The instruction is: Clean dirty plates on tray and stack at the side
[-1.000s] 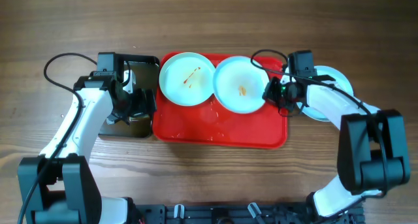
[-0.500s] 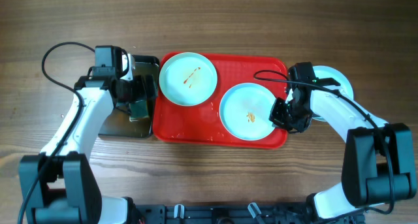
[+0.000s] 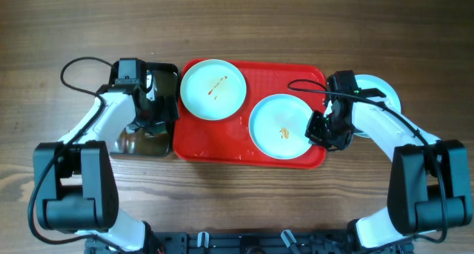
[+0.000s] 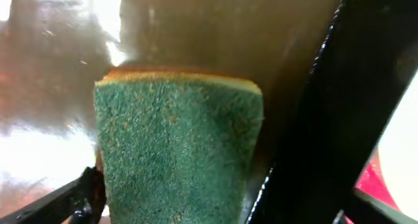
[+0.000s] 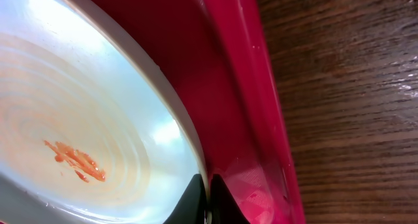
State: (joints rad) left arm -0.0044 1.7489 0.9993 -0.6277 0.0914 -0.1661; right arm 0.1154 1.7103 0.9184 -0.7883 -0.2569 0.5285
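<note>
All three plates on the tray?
No, the third plate lies off the tray, past its right edge.

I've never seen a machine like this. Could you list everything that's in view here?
Table: one, brown wood, under everything.
Tray: one, red, centre of the table.
Far plate: one, mint-white with an orange smear, tray's far left.
Near plate: one, mint-white with an orange smear, tray's near right.
Side plate: one, pale, on the table right of the tray, partly hidden by the right arm.
Black tray: one, left of the red tray.
Sponge: one, green with orange backing, on the black tray.
Cables: two, black, one by each arm.
Left end effector: one, black, open over the Sponge.
Right end effector: one, black, gripping the Near plate's right rim.
</note>
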